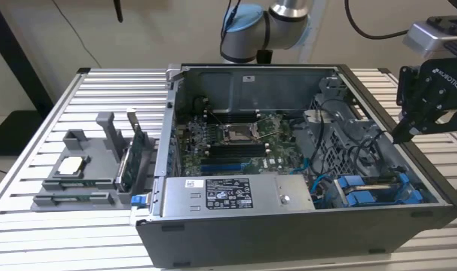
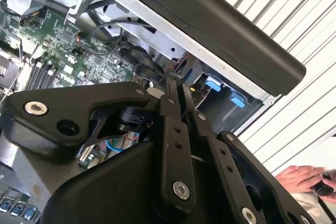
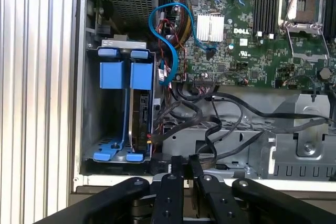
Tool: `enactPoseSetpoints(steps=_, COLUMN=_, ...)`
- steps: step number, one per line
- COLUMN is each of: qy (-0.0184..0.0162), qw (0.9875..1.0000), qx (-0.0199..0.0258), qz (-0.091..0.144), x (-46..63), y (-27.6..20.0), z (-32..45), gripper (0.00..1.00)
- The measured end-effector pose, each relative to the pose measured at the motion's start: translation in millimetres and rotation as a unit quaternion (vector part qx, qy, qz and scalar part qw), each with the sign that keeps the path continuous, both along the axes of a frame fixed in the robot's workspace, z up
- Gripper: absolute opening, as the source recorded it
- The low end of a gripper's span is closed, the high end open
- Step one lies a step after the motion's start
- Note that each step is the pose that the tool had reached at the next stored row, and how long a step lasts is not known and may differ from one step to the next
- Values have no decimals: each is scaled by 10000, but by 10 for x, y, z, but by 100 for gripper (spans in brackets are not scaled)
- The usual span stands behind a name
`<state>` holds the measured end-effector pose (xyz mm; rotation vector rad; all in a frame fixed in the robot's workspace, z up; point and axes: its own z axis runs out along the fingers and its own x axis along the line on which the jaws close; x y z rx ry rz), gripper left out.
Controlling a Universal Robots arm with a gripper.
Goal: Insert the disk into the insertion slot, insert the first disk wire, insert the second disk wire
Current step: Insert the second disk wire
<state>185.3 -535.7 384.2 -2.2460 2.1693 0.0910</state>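
Note:
The insertion slot (image 3: 113, 129) is a grey metal bay with blue plastic rails in the case's corner, also seen in the exterior view (image 1: 371, 189). The disk (image 3: 140, 121) stands edge-on in the half of the bay nearer the motherboard, its blue carrier tabs (image 3: 140, 74) showing. A blue wire (image 3: 155, 35) loops from the motherboard toward the disk's side; black wires (image 3: 210, 124) lie beside the bay. Whether any wire is plugged in, I cannot tell. My gripper (image 1: 404, 135) (image 3: 185, 160) (image 2: 176, 85) hovers above the case wall by the bay, closed on something thin.
The open computer case (image 1: 288, 248) lies on a slatted table (image 1: 77, 237). A boxy power supply (image 1: 228, 195) sits next to the bay. A grey fixture (image 1: 85, 175) with spare parts stands at the exterior view's left. A person's hand (image 2: 304, 177) rests beyond the case.

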Motion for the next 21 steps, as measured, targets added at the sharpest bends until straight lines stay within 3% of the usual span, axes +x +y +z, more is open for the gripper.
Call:
enactPoseSetpoints(steps=10, qy=0, qw=10000, qx=1, qz=0, x=0, y=0, z=2, gripper=16)
enactPoseSetpoints(steps=21, qy=-2, qw=10000, qx=1, qz=0, x=-29, y=0, z=91, gripper=16)
